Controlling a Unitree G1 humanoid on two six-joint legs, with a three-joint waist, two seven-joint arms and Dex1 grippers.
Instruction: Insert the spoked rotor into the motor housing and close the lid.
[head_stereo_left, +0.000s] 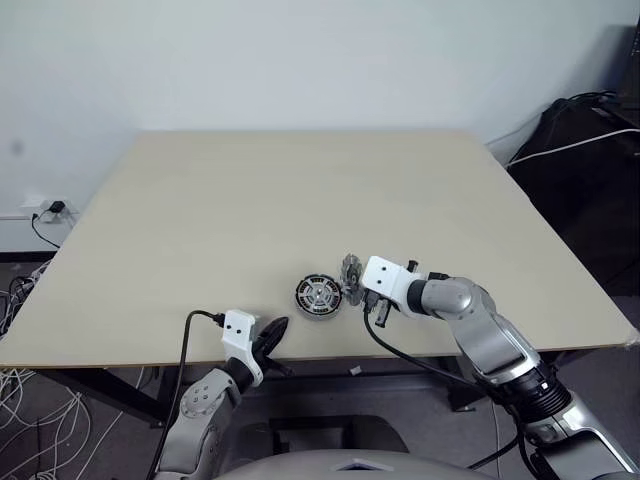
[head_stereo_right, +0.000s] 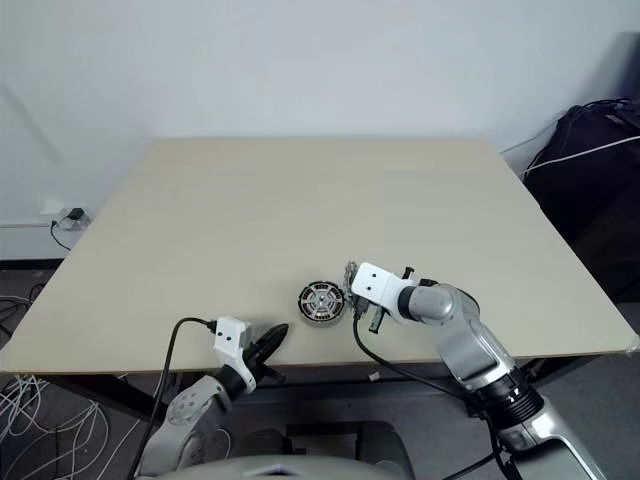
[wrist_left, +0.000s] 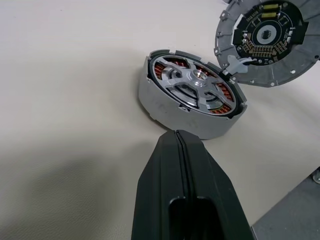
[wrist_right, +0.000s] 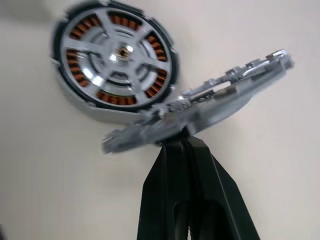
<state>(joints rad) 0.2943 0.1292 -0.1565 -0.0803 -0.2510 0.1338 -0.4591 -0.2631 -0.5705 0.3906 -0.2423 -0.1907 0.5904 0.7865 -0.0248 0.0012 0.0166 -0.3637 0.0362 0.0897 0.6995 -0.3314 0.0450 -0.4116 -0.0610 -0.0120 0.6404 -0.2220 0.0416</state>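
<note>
The motor housing (head_stereo_left: 318, 295) lies flat on the table near the front edge. The spoked rotor (wrist_left: 194, 81) sits inside it, and copper windings show between its silver spokes. My right gripper (wrist_right: 176, 142) is shut on the edge of the lid (wrist_right: 200, 107), a ribbed silver-grey disc. The lid hangs tilted just to the right of the housing (wrist_right: 115, 60), close to its rim, with its circuit side (wrist_left: 267, 37) facing the housing. My left gripper (wrist_left: 178, 134) is shut and empty. It hovers at the table's front edge and points at the housing (wrist_left: 165, 107) from a short distance.
The beige table (head_stereo_left: 300, 190) stretches wide behind the parts. A cable (head_stereo_left: 395, 352) loops from my right wrist over the front edge. Black bags (head_stereo_left: 590, 170) stand past the table's right side, and a wall socket with cords (head_stereo_left: 45, 212) is at the left.
</note>
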